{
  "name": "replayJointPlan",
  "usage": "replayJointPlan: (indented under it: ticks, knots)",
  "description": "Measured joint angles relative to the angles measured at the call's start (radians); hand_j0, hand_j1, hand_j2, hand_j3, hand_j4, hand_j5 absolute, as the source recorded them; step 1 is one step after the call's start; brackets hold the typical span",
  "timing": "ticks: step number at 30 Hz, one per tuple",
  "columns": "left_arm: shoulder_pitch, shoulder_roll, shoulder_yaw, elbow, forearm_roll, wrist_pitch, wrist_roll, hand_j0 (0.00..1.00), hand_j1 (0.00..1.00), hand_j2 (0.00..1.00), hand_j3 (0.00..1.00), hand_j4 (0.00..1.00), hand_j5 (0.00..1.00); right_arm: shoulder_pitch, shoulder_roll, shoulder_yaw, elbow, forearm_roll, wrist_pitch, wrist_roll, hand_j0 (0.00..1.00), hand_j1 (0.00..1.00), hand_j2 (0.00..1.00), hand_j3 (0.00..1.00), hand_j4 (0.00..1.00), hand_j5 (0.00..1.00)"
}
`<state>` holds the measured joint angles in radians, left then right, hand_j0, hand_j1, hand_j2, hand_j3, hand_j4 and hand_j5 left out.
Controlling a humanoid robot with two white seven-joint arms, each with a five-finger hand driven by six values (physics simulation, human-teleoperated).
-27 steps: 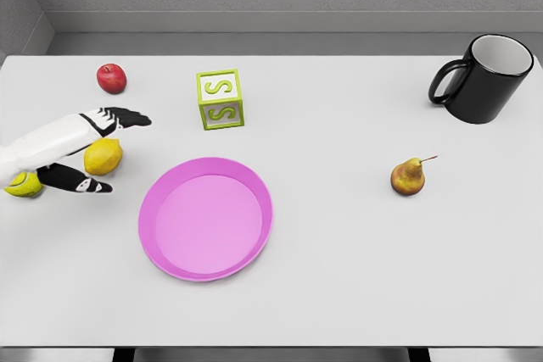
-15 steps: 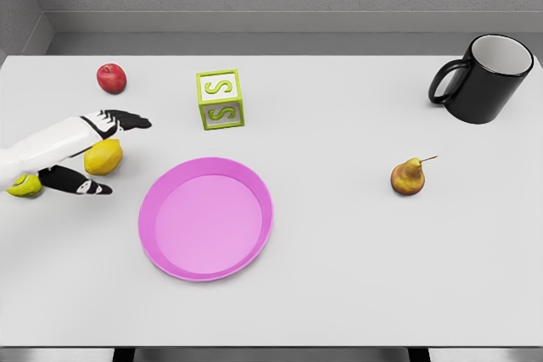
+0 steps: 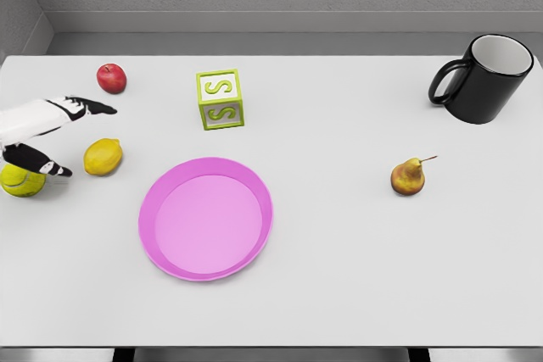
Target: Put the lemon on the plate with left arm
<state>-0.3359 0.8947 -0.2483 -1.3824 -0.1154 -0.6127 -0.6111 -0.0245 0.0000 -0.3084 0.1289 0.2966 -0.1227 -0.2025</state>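
- Lemon (image 3: pixel 103 157) sits on the table (image 3: pixel 339 243), just left of the pink plate (image 3: pixel 206 219) and apart from it; nothing holds it, so the task is not yet done.
- Left hand (image 3: pixel 47 137) shows at the left edge, fingers (image 3: pixel 89 108) and thumb (image 3: pixel 38 163) spread apart and empty, with the lemon just beyond the fingertips, not between them.
- Right arm is out of view.
- Risk, as I judge it: a yellow-green ball (image 3: pixel 21 181) lies under the thumb side of the hand. A careless reach could close on the ball instead, or knock it off the near edge.
- Lemon is round and smooth; a finger touching it before the thumb is set could roll it toward the plate rim or away toward the apple (image 3: pixel 111 78).
- Closing too shallow, on the near curve only, would likely squeeze the fruit out of the grip.
- Carrying low could clip the plate's raised rim and shove the plate.
- Block (image 3: pixel 221 99), pear (image 3: pixel 408 176) and mug (image 3: pixel 484 78) stand well apart from the path and should pose no trouble.
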Motion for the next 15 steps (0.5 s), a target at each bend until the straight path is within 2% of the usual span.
replayJointPlan:
  ticks: [2,4,12,14,15]
  knots:
    - [-0.008,0.002,-0.034,0.005,-0.006,0.000,0.000,1.00,1.00,1.00,1.00,1.00,1.00,0.000,0.000,0.000,0.000,0.000,0.000,0.000,1.00,1.00,1.00,1.00,1.00,1.00]
    - [-0.044,0.003,-0.068,0.007,-0.025,0.000,0.000,1.00,1.00,1.00,1.00,1.00,1.00,0.000,0.000,0.000,0.000,0.000,0.000,0.000,1.00,1.00,1.00,1.00,1.00,1.00]
    - [-0.054,0.016,-0.136,0.020,-0.070,-0.001,0.000,1.00,1.00,1.00,1.00,1.00,1.00,0.000,0.000,0.000,0.000,0.000,0.000,0.000,1.00,1.00,1.00,1.00,1.00,1.00]
    - [-0.109,0.017,-0.154,0.024,-0.087,0.000,0.000,1.00,1.00,1.00,1.00,1.00,1.00,0.000,0.000,0.000,0.000,0.000,0.000,0.000,1.00,1.00,1.00,1.00,1.00,1.00]
    - [-0.117,0.015,-0.168,0.029,-0.097,0.000,0.000,1.00,1.00,1.00,1.00,1.00,1.00,0.000,0.000,0.000,0.000,0.000,0.000,0.000,1.00,1.00,1.00,1.00,1.00,1.00]
